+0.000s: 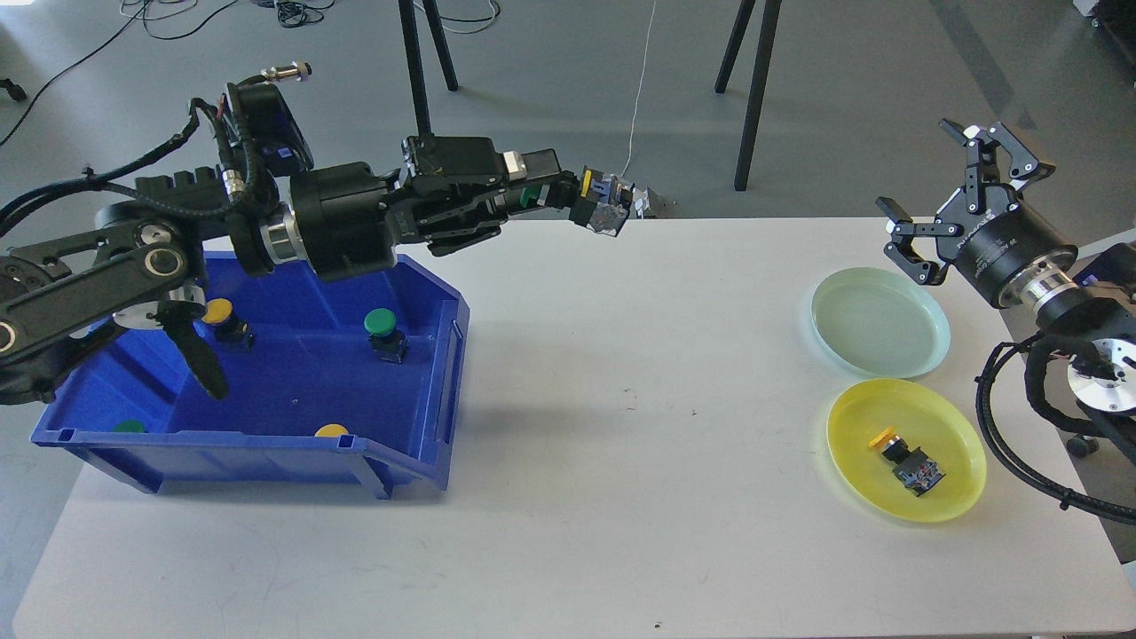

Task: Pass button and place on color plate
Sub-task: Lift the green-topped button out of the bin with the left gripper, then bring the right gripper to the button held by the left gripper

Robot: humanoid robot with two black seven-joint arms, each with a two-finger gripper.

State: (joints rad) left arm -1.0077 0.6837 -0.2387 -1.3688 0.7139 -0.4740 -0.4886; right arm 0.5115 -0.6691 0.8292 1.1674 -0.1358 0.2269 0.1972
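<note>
My left gripper (602, 202) reaches right from the bin, above the table's back edge. It is shut on a button (611, 209) with a dark body; a bit of green shows between the fingers. My right gripper (946, 190) is open and empty, raised behind the pale green plate (880, 324). That plate is empty. The yellow plate (951, 442) in front of it holds a yellow-capped button (905, 460).
A blue bin (248, 453) at the left holds a yellow button (222, 318), a green button (384, 331), and a green cap (130, 426) and a yellow cap (331, 430) by its front wall. Stand legs and cables lie beyond the table.
</note>
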